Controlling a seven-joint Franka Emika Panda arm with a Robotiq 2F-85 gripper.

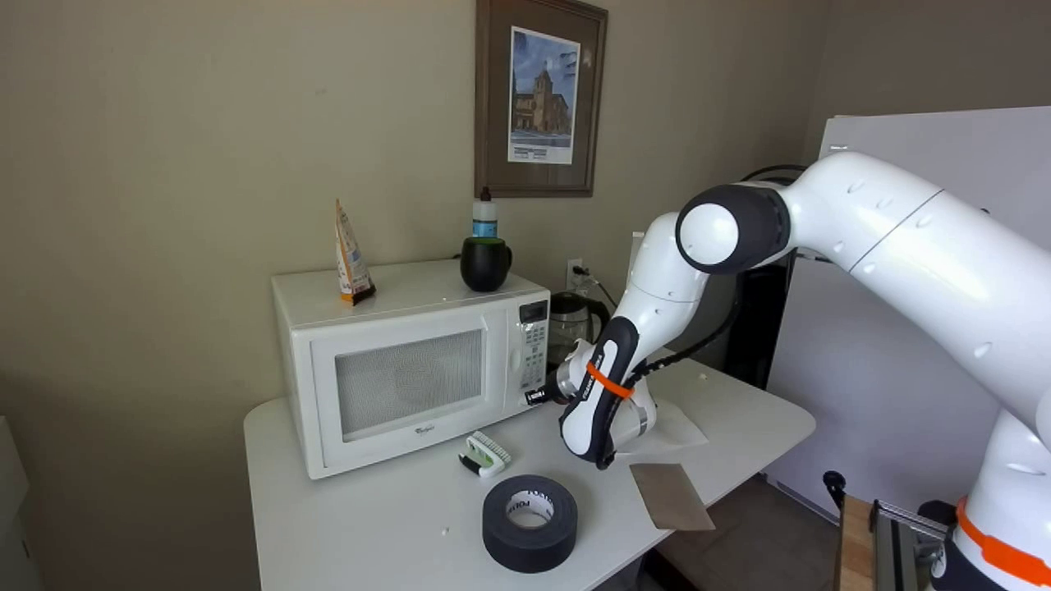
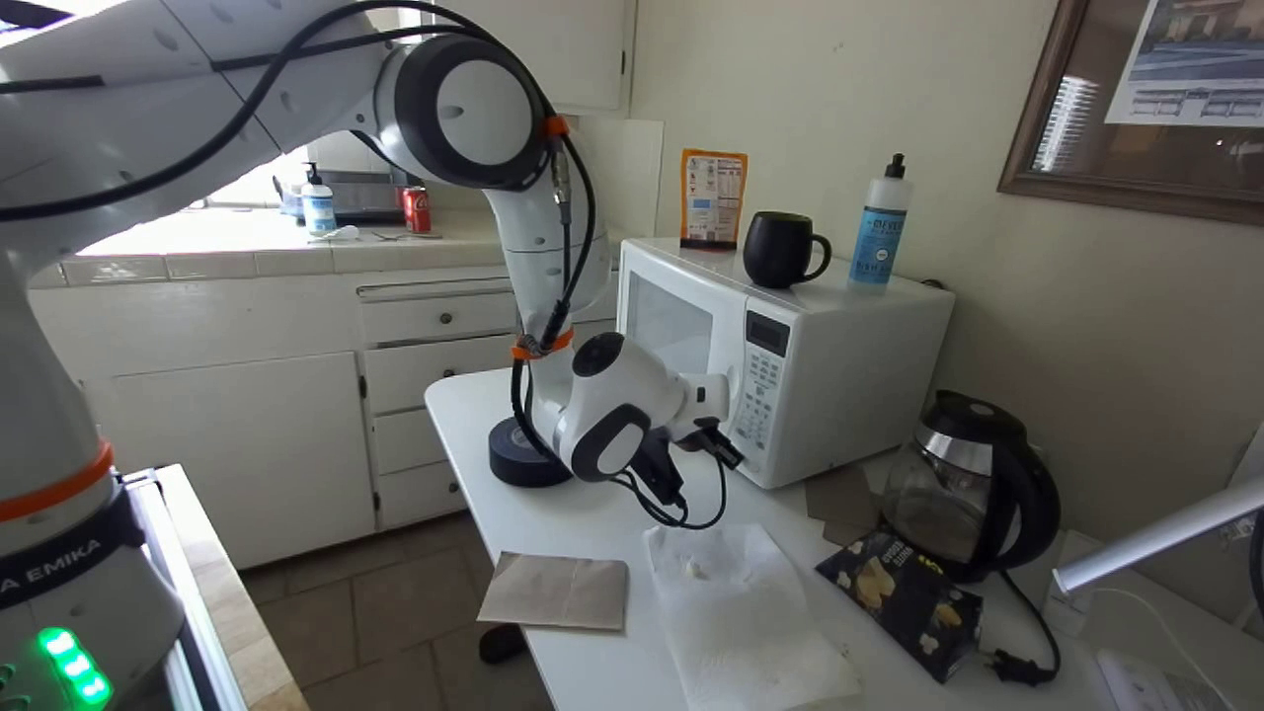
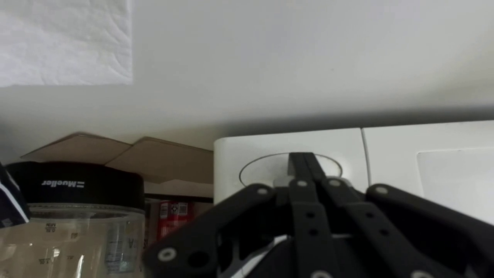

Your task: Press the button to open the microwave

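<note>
Microwave is on the white table near the wall, and the gripper is right at its lower corner, under the keypad. Black fingers are pressed together, tips right in front of the button, a thin oval outline in smooth white plastic; can't tell if they're actually touching. Window has that fine grey mesh look. Just in front there's a stubby-bristled white scrub brush, then a chunky dark roll of tape. On the table near the gripper: a wrinkly paper towel with a crumb on it, plus a flat brown sheet poking over the table edge. Container-wise: round black mug with a green inside rim, blue-labelled bottle and orange pouch, all up on top. Glass kettle with a black lid sits beside the microwave, glossy black snack bag right by the kettle's base. Can't tell what's in the mug or kettle.
</note>
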